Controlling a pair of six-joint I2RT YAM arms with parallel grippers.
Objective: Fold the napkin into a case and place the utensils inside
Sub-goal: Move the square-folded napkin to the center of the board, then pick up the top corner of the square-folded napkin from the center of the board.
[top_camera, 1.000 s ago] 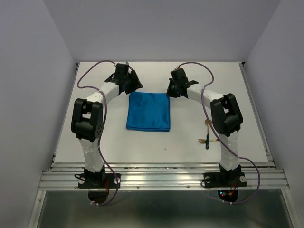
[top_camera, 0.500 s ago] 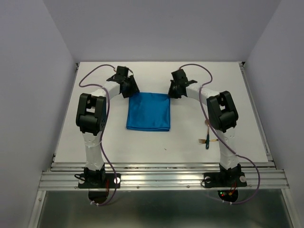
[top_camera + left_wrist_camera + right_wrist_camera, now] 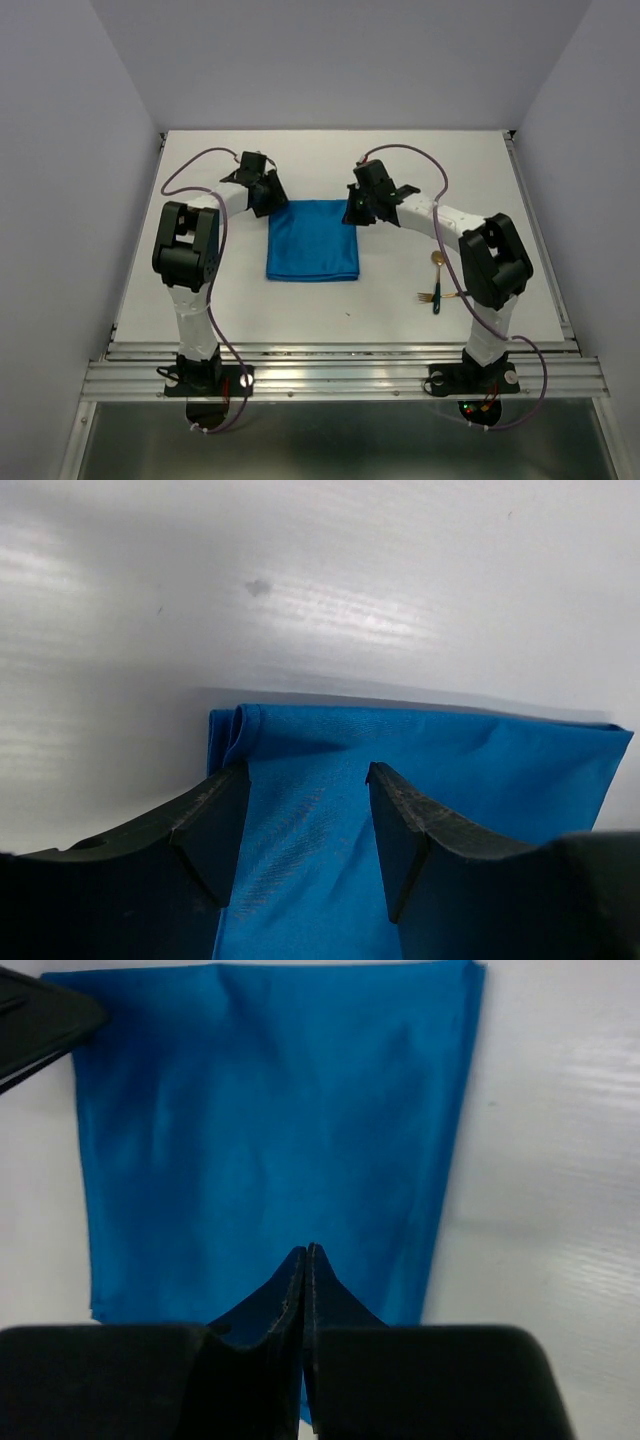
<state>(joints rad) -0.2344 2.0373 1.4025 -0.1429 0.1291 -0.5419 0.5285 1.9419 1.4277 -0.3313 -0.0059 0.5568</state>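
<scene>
The blue napkin lies folded flat as a rectangle in the middle of the table. My left gripper is at its far left corner, open, and its fingers straddle the rolled edge of the napkin. My right gripper is at the far right corner, shut, with its tips low over the napkin and no cloth visibly pinched. The utensils lie to the right of the cloth: a gold spoon with a dark green handle and a gold fork.
The right arm's elbow hangs just right of the utensils. White table surface surrounds the cloth. A raised rail runs along the near edge and grey walls enclose the back and sides.
Both grippers have moved toward the near edge, the left one coming down onto the napkin's far left corner. The right arm's elbow has swung out to the right. The napkin has slid slightly toward the near edge; the utensils have stayed put.
</scene>
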